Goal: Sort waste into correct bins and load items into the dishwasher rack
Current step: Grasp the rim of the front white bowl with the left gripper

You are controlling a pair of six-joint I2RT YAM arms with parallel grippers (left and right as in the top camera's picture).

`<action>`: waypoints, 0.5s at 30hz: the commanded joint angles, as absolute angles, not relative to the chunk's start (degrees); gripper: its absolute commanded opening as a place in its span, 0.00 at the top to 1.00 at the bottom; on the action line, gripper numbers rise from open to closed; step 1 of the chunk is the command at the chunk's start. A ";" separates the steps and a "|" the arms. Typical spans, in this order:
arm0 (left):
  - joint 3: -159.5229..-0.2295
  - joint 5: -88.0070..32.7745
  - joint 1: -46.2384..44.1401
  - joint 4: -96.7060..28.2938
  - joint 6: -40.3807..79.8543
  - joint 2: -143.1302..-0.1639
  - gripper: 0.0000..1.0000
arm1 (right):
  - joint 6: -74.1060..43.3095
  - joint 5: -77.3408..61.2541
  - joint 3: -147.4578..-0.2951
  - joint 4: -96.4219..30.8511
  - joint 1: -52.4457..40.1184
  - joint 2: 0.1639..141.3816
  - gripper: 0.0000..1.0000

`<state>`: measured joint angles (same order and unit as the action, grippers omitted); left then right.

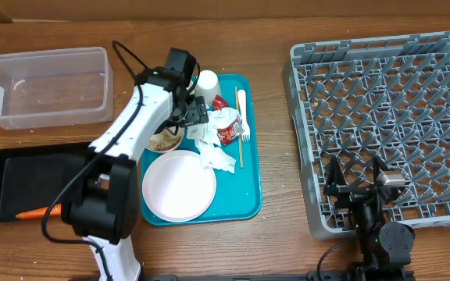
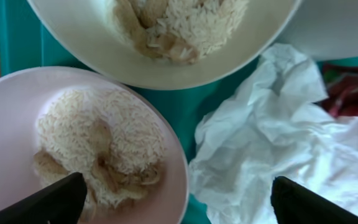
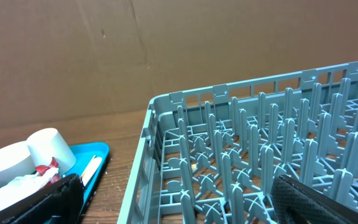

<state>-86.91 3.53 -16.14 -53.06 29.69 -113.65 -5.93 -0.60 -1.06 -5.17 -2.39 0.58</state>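
Overhead: teal tray (image 1: 248, 187) sits mid tabletop (image 1: 280, 234) w/ the plate (image 1: 180, 186) at its near end. Crumpled napkins (image 1: 216, 152) and the red-and-white wrapper (image 1: 229, 129) are just beyond that, fork (image 1: 242, 113) and wooden stick (image 1: 238, 133) lie toward the right edge, and the cup (image 1: 207, 83) is at the far end. One bowl (image 1: 165, 141) w/ beige stuff peeks out from under the left arm. The left end effector (image 1: 197, 119) hangs over the napkin pile, can't read its opening from up here tbh. Clear tub (image 1: 45, 86) is far left, black tray (image 1: 30, 168) just nearer the robot w/ the carrot (image 1: 37, 212) at its near edge. Rack (image 1: 389, 117) fills the right side, and the right end effector (image 1: 355, 183) hovers over its near-left part. Left wrist: fingers (image 2: 48, 202) spread wide at both bottom corners, gripping nothing. Below are an upper bowl (image 2: 104, 56) and a lower bowl (image 2: 17, 124), both w/ rice-like food scraps (image 2: 98, 149), and a napkin just to the right. Right wrist: that one's wide apart too and holding nothing. The rack's corner is dead ahead, w/ cup and wrapper on the teal tray off to the left.
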 commanded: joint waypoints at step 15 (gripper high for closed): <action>-87.18 5.10 -15.94 -54.04 26.94 -117.43 0.65 | -5.54 -0.03 -0.47 -4.82 -2.50 0.16 0.00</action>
